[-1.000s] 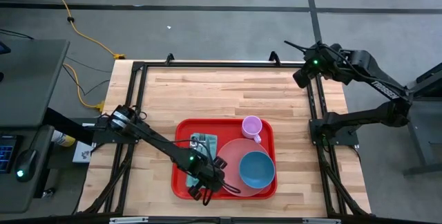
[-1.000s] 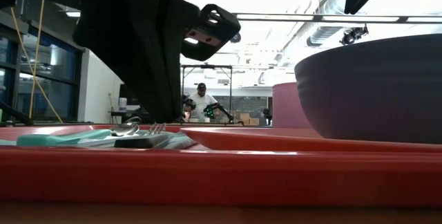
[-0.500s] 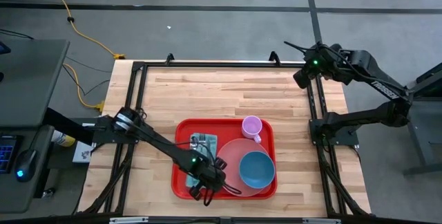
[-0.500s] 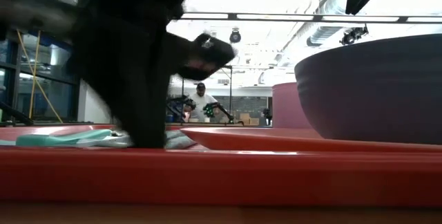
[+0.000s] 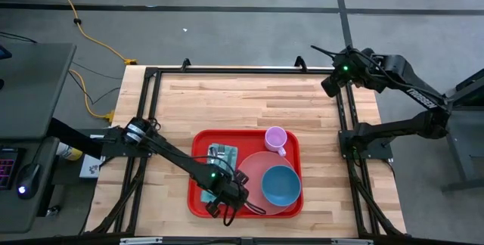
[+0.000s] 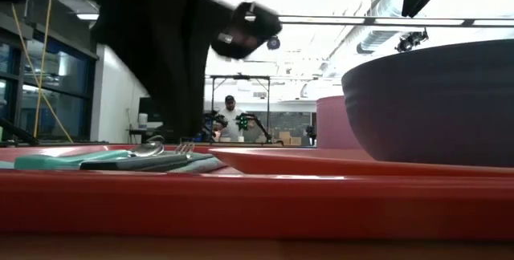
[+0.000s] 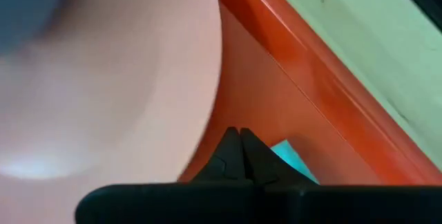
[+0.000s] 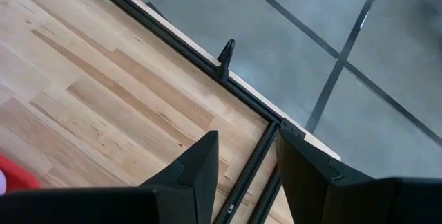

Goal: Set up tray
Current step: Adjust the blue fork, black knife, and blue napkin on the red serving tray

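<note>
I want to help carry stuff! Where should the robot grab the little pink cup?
Probably by the rim, coming straight down from above. The cup stands upright with its mouth open to the top, at the tray's far edge, so one finger could go inside and one outside. Its far side faces bare table; the plate and bowl crowd the near side.

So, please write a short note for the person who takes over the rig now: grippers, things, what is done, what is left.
Left gripper: shut and empty, low over the near left part of the tray, beside the plate.
Right gripper: open, empty, parked over the far right table corner.
Tray: on the near middle of the table.
Done: the plate with the bowl on it, the cup at the far edge, and the napkin with cutlery on the left are all on the tray.
Left: it looks set; probably only withdraw the left arm.
</note>
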`<state>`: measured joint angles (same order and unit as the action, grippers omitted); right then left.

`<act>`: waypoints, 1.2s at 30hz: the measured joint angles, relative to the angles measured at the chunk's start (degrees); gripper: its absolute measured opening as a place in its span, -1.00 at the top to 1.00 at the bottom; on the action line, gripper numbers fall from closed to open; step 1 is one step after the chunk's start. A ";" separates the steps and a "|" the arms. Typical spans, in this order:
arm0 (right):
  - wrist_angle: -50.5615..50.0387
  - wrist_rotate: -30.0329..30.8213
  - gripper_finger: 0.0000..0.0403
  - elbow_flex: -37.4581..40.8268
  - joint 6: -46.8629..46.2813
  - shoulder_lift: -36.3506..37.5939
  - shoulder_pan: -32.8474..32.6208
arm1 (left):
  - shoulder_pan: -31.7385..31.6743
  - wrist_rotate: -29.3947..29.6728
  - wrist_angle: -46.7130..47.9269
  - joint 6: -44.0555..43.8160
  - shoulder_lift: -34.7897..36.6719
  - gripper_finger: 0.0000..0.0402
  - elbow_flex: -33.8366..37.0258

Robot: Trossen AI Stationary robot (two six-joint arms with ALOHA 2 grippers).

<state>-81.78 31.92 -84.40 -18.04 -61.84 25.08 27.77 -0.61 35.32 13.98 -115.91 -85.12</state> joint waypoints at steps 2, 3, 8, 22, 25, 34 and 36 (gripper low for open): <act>0.00 -0.01 0.39 0.00 -0.01 0.00 0.00 | 0.00 1.03 2.91 1.28 0.04 0.96 -2.66; 0.00 0.00 0.39 0.00 -0.02 0.00 0.00 | -0.01 1.27 3.98 1.98 0.00 0.96 -3.94; 0.00 -0.33 0.39 0.00 -0.20 0.00 0.00 | 0.00 9.13 11.91 4.12 0.02 0.96 -10.29; -1.99 -2.31 0.39 0.00 -0.02 0.00 0.00 | -11.01 25.28 47.34 -26.44 2.12 0.96 -12.71; -2.17 -3.23 0.39 0.00 1.84 0.04 0.00 | -11.92 24.56 47.30 -28.05 3.55 0.96 -11.83; -2.42 -8.23 0.39 0.00 8.08 0.58 0.00 | -10.75 12.91 43.78 -38.06 4.36 0.96 -8.78; -2.43 -9.86 0.39 0.00 9.60 1.06 0.00 | -8.80 10.16 42.65 -41.09 4.38 0.96 -8.81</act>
<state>-84.20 22.06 -84.40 -8.45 -60.78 25.08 18.97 9.55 77.97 -27.11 -111.53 -93.93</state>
